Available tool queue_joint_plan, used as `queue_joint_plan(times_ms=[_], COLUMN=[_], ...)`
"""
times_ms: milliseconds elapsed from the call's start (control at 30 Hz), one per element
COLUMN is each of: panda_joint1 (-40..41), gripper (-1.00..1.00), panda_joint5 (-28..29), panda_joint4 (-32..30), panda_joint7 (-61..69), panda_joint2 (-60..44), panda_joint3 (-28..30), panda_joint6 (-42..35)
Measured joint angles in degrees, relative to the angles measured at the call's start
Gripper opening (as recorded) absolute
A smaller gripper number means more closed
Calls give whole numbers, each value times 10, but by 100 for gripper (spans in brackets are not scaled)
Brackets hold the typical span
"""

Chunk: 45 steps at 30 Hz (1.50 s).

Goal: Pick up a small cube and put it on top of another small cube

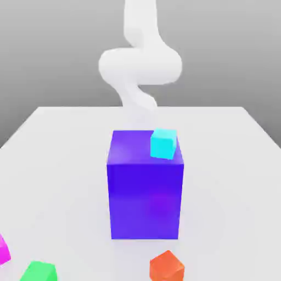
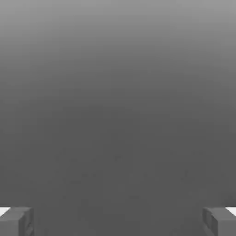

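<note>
The end effector (image 2: 118,222) was seen released in the hand view, with its 2 fingers (image 2: 13,223) spread wide apart and nothing grasped between them. Ahead of it, a plain grey expanse was shown, darker in one part and paler in another; what it belonged to could not be told.

In the exterior view, the white arm (image 1: 140,66) was seen reaching down on the far side of 1 large blue block (image 1: 145,200), which was stood upright on the pale table (image 1: 230,181). The block was thus placed between the lower end of the arm and the camera.

4 small cubes were seen, all on the camera's side of the lower arm. The cyan cube (image 1: 163,144) was seen nearest to it, over the block's top face, close to the edge at the exterior view's right, and turned slightly. Farther out from the arm, beyond the block, the orange cube (image 1: 166,267) was set down toward the exterior view's right, with a corner pointed up the picture. The green cube (image 1: 39,272) and the magenta cube (image 1: 4,251) were placed well off to the exterior view's left, near each other but apart, both partly cut off by the frame's edge.
</note>
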<state>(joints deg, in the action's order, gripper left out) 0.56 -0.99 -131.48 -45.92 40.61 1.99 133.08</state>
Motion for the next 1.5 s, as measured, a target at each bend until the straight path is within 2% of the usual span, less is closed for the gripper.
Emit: queue_joint_plan(times_ms=[600,1000,1133,1167,1367,1500], panda_joint1=[66,148,178,186,190,169], gripper=[0,0,0,-100,-100,-100], panda_joint5=[-100,-146,-182,-191,-196,-165], panda_joint4=[22,35,52,57,59,45], panda_joint7=[14,10,32,39,43,20], panda_joint2=[-377,-623,-706,-724,-734,-678], panda_joint3=[132,173,148,138,133,161], panda_joint6=[94,158,210,223,230,189])
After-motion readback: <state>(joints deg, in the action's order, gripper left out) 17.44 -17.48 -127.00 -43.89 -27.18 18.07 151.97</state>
